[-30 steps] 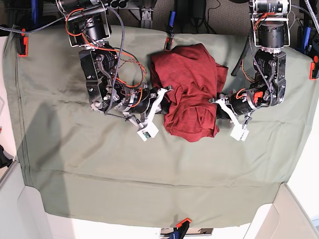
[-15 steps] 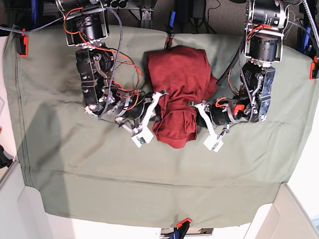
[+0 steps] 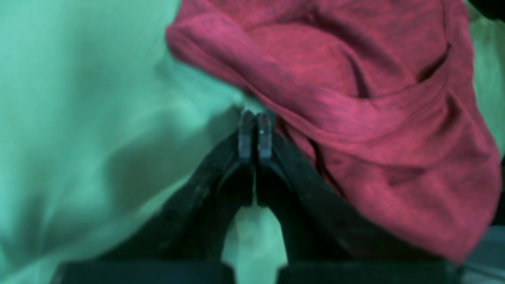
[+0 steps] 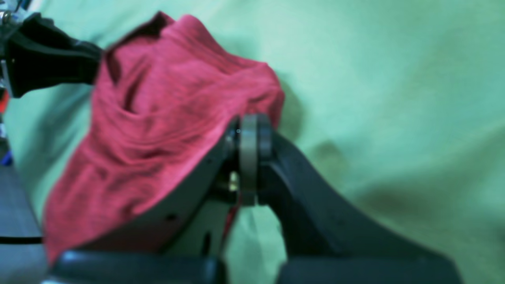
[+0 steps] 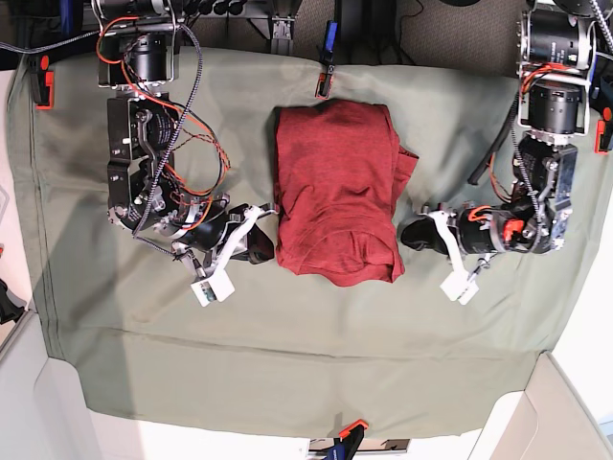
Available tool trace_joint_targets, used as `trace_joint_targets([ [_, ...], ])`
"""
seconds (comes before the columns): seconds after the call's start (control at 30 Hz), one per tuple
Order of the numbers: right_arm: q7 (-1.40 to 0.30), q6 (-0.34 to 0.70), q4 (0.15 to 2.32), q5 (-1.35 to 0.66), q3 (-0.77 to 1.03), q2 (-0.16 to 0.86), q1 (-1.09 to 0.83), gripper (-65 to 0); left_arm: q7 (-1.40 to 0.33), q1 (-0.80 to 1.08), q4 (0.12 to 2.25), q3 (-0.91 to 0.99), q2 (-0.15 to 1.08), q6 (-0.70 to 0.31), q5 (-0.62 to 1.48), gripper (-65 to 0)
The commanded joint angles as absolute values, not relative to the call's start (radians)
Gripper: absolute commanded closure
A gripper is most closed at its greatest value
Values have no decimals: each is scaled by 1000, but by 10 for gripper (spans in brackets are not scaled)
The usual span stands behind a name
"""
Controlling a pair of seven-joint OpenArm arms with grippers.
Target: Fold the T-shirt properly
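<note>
The maroon T-shirt (image 5: pixel 337 187) lies as a folded, roughly rectangular bundle in the middle of the green cloth (image 5: pixel 287 345). My right gripper (image 5: pixel 262 251) rests just off the bundle's lower left edge. In the right wrist view its fingers (image 4: pixel 249 134) are pressed together, and the T-shirt (image 4: pixel 158 130) lies right beside them. My left gripper (image 5: pixel 403 233) sits a little off the bundle's right edge. In the left wrist view its fingertips (image 3: pixel 252 130) are shut with nothing between them, and the T-shirt (image 3: pixel 375 110) bunches to their right.
The sage-green cloth covers the whole table and is pinned by orange clamps (image 5: pixel 42 84) (image 5: pixel 603 129) (image 5: pixel 351 427) and a dark clamp (image 5: pixel 325 77) at the back edge. White table corners (image 5: pixel 67 422) show at the front.
Both arms have drawn outward, away from the T-shirt's sides. The bundle, squeezed narrow half a second ago, now lies wider and flatter.
</note>
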State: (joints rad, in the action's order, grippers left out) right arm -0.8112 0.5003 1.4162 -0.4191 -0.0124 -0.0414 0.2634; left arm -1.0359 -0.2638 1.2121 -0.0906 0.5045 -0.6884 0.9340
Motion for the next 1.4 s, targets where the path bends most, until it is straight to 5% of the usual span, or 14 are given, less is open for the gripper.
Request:
trace_joint_targets([
  [0.0,-804,505,1435,-464,-15,-48,287,0,-1045,-280,1238,-85,531,-698,966,0],
  [0.43,-819,534,1435,-533,-162,-49,274,0,-1074,84,1823,-85,562,-698,1003,0],
  [0.87,-661,538,1285,-310,-381,-70,274,0,-827,113,1583,-85,496,-698,703,0],
  [1.1,-609,537,1137,-269,-380,-72,290,0,-827,113,1558,-85,496,-698,703,0],
  [1.37,-641,527,1316,-288,-350,-72,290,0,-959,112,1728,-84,520,-698,848,0],
])
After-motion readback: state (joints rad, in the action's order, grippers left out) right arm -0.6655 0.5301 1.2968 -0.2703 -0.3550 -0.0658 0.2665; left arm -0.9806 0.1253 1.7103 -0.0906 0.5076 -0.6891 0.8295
